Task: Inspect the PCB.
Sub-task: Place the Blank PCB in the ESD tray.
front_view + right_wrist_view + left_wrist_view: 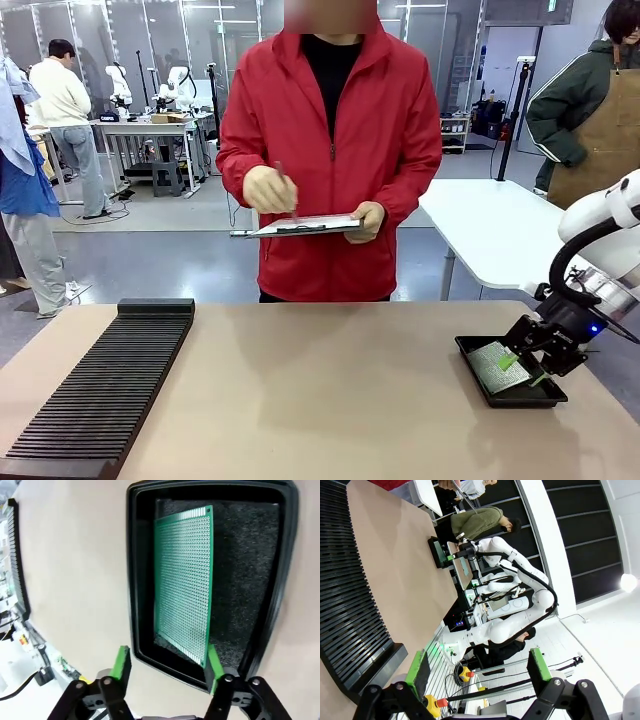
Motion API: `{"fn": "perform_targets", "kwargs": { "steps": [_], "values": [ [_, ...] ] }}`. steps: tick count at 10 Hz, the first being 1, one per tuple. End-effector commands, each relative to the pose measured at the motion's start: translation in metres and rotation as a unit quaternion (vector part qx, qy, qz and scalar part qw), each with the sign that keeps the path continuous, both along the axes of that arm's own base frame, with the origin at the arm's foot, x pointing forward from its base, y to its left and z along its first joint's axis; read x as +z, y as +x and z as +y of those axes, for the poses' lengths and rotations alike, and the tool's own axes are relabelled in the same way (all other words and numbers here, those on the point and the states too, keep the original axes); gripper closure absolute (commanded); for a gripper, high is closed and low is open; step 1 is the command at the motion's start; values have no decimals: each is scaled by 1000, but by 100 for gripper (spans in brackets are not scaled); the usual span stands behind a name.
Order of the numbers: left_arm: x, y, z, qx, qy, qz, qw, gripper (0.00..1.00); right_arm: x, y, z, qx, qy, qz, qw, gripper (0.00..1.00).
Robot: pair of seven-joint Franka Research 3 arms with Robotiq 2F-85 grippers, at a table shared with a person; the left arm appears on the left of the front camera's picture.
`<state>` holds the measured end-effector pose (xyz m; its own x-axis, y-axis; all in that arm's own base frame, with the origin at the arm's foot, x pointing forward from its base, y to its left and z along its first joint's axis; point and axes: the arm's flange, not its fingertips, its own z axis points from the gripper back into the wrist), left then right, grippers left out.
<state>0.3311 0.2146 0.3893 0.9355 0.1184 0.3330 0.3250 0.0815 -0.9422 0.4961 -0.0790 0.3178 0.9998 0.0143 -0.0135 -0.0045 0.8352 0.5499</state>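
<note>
PCB (182, 580) sits tilted in the black tray (135, 580), lower right of the front picture. Both robot jaws are wide and hold nothing. Right gripper (167, 667) hangs close; a bump could knock the board more crooked.

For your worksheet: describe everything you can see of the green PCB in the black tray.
The PCB is a thin, flat green rectangle covered in a fine grid of small holes. It lies face up in the shallow black tray, on dark foam-like lining, towards one side wall. The right pincer stands open at the board's near end; one green pad is near a corner, contact unclear.
</note>
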Motion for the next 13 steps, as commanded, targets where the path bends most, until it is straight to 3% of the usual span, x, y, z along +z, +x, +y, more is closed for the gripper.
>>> {"fn": "perform_targets", "kwargs": {
  "steps": [1,3,13],
  "values": [
    [3,-1,0,0,1,-1,1000,0,6,-13,16,-27,-62,-16,998,0],
    [3,-1,0,0,1,-1,1000,0,16,-24,22,-34,-96,-44,994,0],
    [3,-1,0,0,1,-1,1000,0,16,-17,15,-22,-75,-50,996,0]
  ]
}}
